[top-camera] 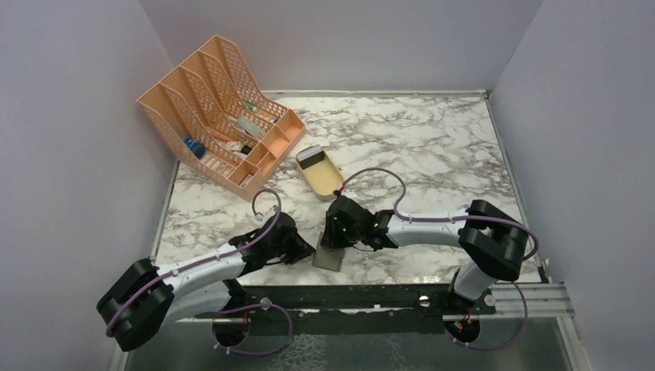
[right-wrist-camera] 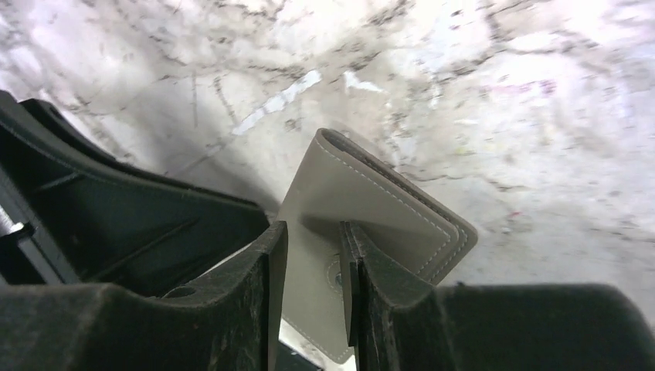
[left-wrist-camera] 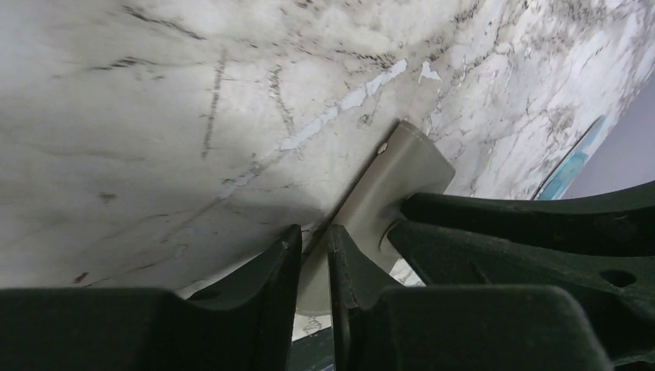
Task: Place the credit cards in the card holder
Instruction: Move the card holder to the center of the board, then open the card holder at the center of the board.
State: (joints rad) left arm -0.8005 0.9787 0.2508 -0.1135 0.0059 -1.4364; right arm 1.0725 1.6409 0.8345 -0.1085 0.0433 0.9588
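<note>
Just on the near side of the tan oval tray (top-camera: 330,188), the grey card holder (top-camera: 327,260) lay by the marble table's (top-camera: 432,154) front edge, one flap parted from the rest. The left gripper (top-camera: 303,249) sat at its left side. The right gripper (top-camera: 337,234) sat at its far end, between it and the tray. Each gripper's jaws stood narrowly apart with grey flap in the gap; whether either pinched it could not be told.
</note>
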